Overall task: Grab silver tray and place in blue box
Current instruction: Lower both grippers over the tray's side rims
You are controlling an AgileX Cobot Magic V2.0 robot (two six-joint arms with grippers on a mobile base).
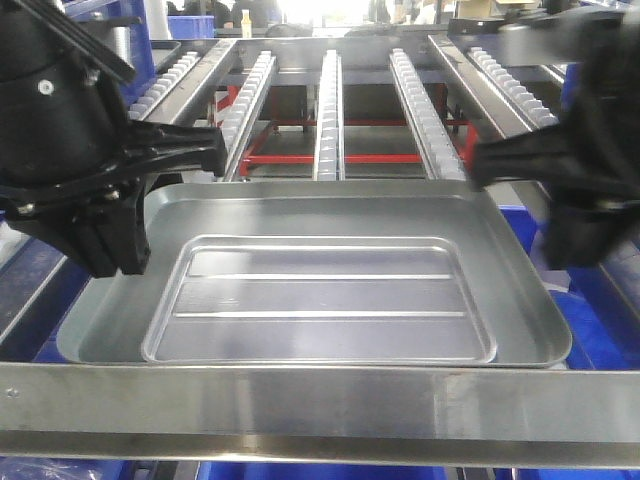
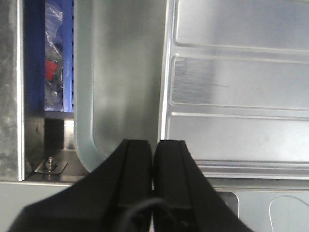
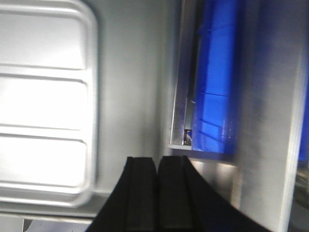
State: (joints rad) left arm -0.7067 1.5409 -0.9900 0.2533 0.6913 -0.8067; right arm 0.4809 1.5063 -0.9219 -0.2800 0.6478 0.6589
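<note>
The silver tray (image 1: 320, 225) lies flat behind a metal front bar, its recessed centre panel with two straight ridges facing up. Blue plastic of the blue box (image 1: 522, 218) shows past the tray's right edge and low on the left. My left gripper (image 1: 115, 262) hangs over the tray's left rim. In the left wrist view the left gripper (image 2: 154, 142) is shut, with nothing between its fingers, above the silver tray (image 2: 120, 77). My right gripper (image 1: 575, 255) hangs by the right rim. The right wrist view shows the right gripper (image 3: 157, 159) shut and empty over the silver tray (image 3: 130, 96), beside the blue box (image 3: 217, 87).
A steel crossbar (image 1: 320, 405) runs across the front. Roller conveyor rails (image 1: 328, 110) and a red frame (image 1: 330, 158) lie behind the tray. A plastic bag with something red in it (image 2: 53, 58) sits in the blue area left of the tray. A bolted bracket (image 2: 50, 166) is at the frame corner.
</note>
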